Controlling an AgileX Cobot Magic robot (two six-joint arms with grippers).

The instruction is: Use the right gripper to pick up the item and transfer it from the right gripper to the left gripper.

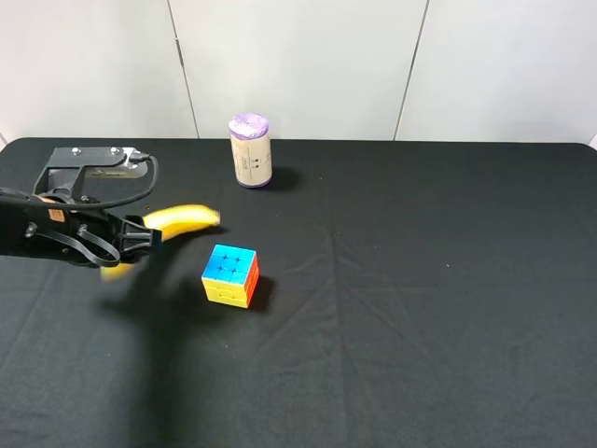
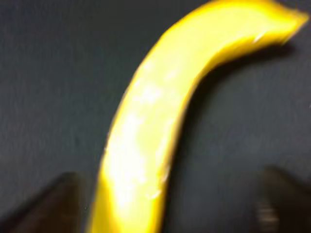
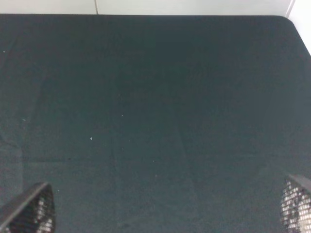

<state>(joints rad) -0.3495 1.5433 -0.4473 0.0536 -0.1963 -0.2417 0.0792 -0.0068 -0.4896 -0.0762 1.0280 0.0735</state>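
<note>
L fingers (image 2: 58,204) apart, banana (image 1: 177,220) between, tip toward cube (image 1: 230,274)

The banana (image 1: 182,218) is plain yellow and curved, blurred in the left wrist view (image 2: 146,126). It lies between the parted fingers of the left claw (image 1: 140,238), over the counter's left side.

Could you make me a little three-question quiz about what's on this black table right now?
1. True or false: the banana lies between the fingers of the left gripper.
2. Which stands nearest the back wall? A) puzzle cube B) purple-topped cylinder C) banana
3. Fill in: the right wrist view shows only bare black ____ between open fingers.

Key: 1 true; 2 B; 3 cloth.
</note>
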